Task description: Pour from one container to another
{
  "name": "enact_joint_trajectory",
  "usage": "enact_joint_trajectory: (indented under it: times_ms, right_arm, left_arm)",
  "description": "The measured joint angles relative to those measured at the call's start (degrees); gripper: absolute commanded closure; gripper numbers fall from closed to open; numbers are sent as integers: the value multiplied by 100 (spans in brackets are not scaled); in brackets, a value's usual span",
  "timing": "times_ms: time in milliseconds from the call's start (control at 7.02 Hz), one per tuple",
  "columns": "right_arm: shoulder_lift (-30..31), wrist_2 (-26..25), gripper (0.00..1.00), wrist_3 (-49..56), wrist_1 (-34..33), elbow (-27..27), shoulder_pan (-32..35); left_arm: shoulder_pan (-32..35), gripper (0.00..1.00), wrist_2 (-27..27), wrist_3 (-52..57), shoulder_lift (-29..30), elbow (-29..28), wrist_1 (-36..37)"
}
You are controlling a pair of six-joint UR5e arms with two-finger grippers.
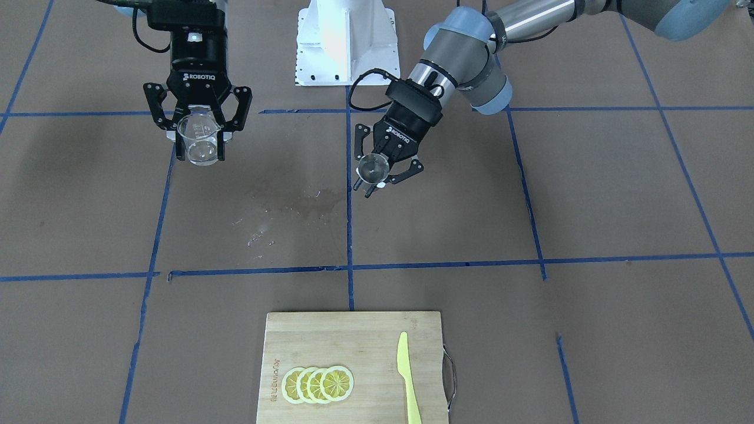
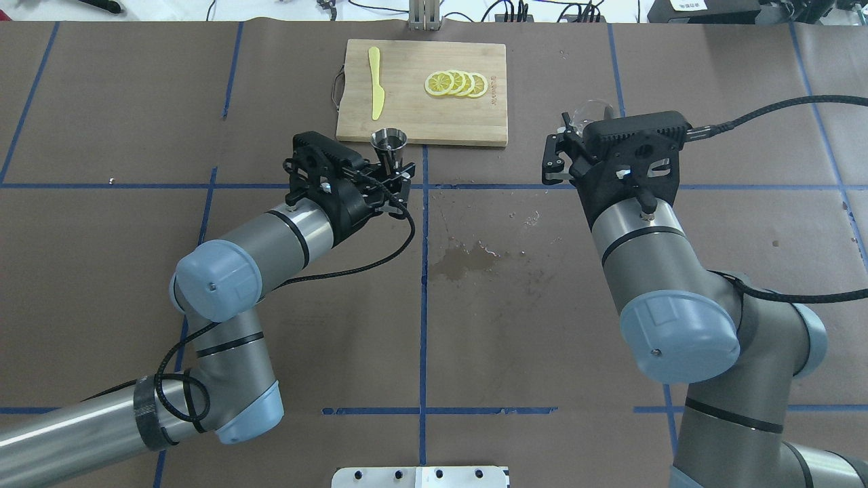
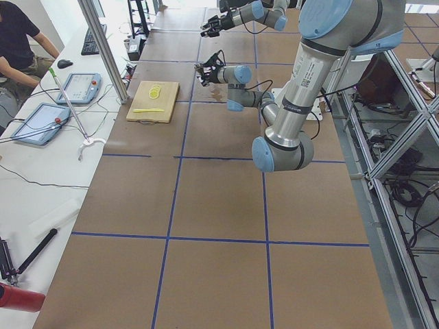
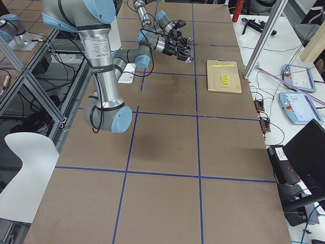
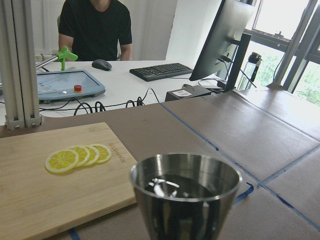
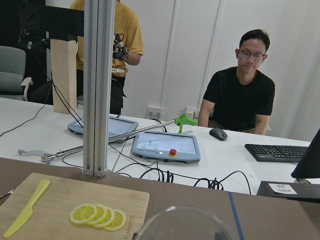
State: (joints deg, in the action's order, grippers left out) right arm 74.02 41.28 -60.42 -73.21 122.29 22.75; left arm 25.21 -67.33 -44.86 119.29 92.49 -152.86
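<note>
Left gripper (image 1: 377, 176) clamped on the steel jigger (image 1: 373, 166) at its narrow waist, fingers on either side; jigger upright, mouth up, held above the table (image 1: 589, 194) near its middle, on the robot's half; left wrist view shows a glinting surface inside the upper cone, contents cannot be told. Right gripper (image 1: 203, 154) closed around the glass cup (image 1: 199, 138), one finger on each side of the wall; cup upright, printed marks on its wall, held above the table toward the robot's right end; cup and jigger well apart, not touching. Wet patch (image 1: 294, 203) with scattered drops on the brown paper, between the two grippers and near the middle of the table. Cutting board (image 1: 353, 330) lies at the operators' edge, mid-length; four overlapping lemon slices (image 1: 318, 384) and a yellow knife (image 1: 406, 377) rest on it, apart from each other.
</note>
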Motion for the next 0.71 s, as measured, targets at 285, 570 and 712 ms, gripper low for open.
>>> enact_joint_trajectory:
  times_ms: [285, 570, 712]
  right_arm:
    - [310, 480, 100, -768, 3, 137, 246]
    - [615, 1053, 100, -1010, 0, 239, 318]
    - [736, 1427, 100, -1051, -4, 248, 373]
  left_arm:
    - [5, 100, 777, -272, -667, 335, -6]
    - [9, 100, 1351, -925, -1242, 519, -7]
    - [10, 100, 1700, -1102, -1628, 676, -7]
